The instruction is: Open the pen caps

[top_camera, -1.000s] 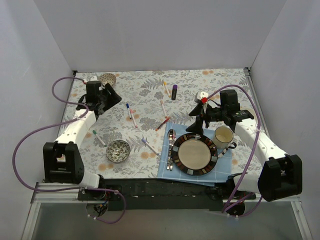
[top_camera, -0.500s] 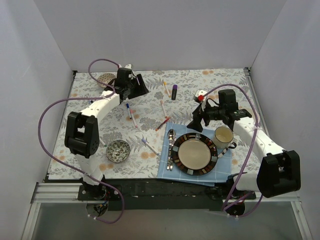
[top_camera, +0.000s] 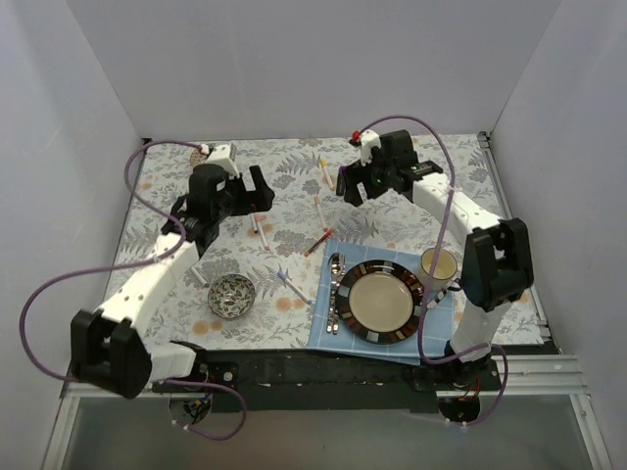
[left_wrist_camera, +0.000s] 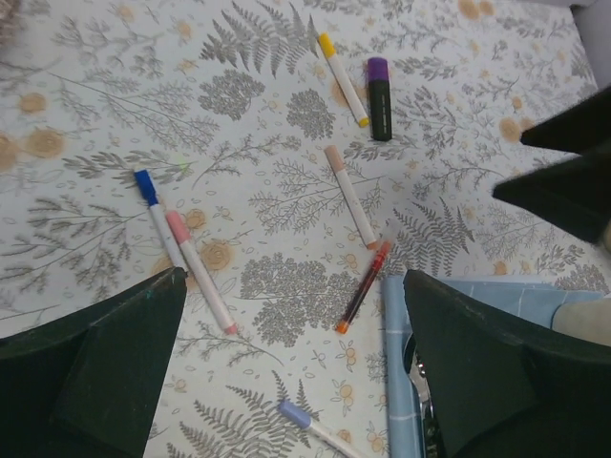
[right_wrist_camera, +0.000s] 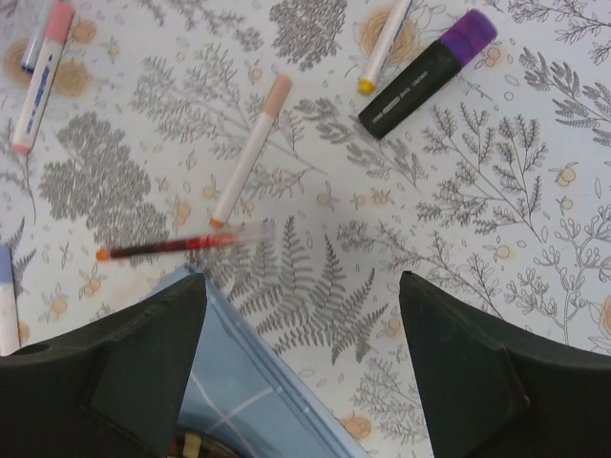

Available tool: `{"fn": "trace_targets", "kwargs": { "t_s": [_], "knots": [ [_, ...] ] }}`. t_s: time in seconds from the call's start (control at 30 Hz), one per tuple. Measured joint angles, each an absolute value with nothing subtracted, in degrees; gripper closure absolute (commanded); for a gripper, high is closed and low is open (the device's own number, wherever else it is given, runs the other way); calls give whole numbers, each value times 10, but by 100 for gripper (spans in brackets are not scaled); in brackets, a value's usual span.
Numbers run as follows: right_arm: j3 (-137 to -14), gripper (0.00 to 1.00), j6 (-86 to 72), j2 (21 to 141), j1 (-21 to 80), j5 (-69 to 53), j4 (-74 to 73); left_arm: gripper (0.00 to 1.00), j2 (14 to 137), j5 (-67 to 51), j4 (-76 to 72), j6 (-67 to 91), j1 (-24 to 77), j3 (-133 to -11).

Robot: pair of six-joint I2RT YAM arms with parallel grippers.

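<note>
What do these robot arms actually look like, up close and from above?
The left arm and right arm are white segments joined by boxy black joints. The left gripper and right gripper are black, with two dark wedge-shaped fingers. A purple cable loops loosely along each arm.

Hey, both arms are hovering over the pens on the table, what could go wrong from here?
The left tool and right tool hang open near each other, so they may collide reaching in. The blue-capped pen and pink pen lie right against each other; a grab could catch both.
</note>
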State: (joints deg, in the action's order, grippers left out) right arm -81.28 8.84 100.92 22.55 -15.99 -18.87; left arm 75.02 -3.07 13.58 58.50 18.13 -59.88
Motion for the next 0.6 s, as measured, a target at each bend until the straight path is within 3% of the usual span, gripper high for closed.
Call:
{"fn": "trace_targets", "kwargs": {
  "t_s": [0.2, 0.3, 0.6],
  "knots": [
    [-1009, 21, 18, 1173, 261, -62, -233, 2, 538, 38, 79, 552, 181, -456],
    [-1095, 32, -1, 1246, 272, -13, -256, 2, 509, 54, 67, 543, 181, -437],
    [-1189, 39, -13, 1345, 279, 96, -273, 2, 499, 62, 48, 533, 181, -435]
  ]
}}
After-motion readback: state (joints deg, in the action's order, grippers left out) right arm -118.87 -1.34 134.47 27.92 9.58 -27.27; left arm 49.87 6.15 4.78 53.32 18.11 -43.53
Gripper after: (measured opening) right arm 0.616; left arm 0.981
